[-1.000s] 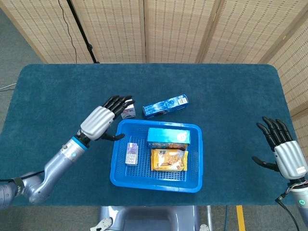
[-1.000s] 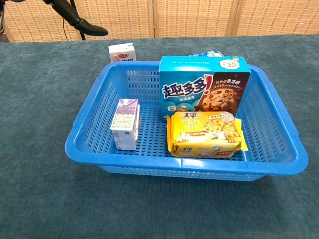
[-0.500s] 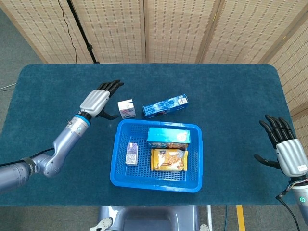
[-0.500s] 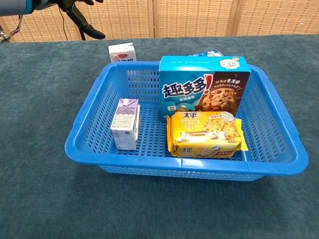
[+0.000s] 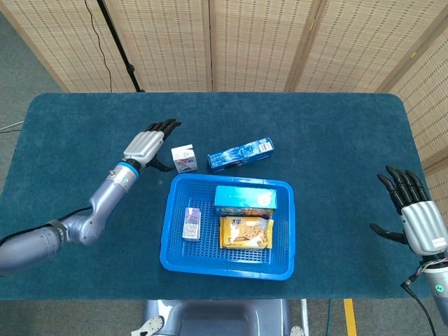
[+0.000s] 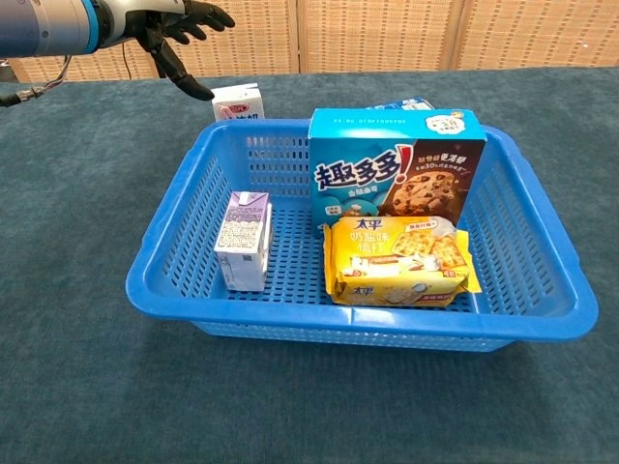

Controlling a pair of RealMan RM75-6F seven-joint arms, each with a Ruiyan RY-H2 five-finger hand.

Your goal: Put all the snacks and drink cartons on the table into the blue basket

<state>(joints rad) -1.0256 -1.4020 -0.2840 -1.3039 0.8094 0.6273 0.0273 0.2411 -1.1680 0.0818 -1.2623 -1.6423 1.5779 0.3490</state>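
Blue basket sits on the teal counter, below and to the right of the left hand's fingers in the head view. Inside it: a small purple drink carton standing upright at the left side, a blue cookie box upright against the far wall, and a yellow cracker pack lying in front of that box. Outside the basket, beyond its far rim: a small white-and-red drink carton just right of the left hand, and a long blue snack box lying flat further right, apart from the carton. Left hand holds nothing; fingers spread wide and extended, thumb hanging down close beside the white-and-red carton; contact cannot be told from either view. Right hand is at the counter's near right edge, well apart from the basket, fingers spread wide, holding nothing.
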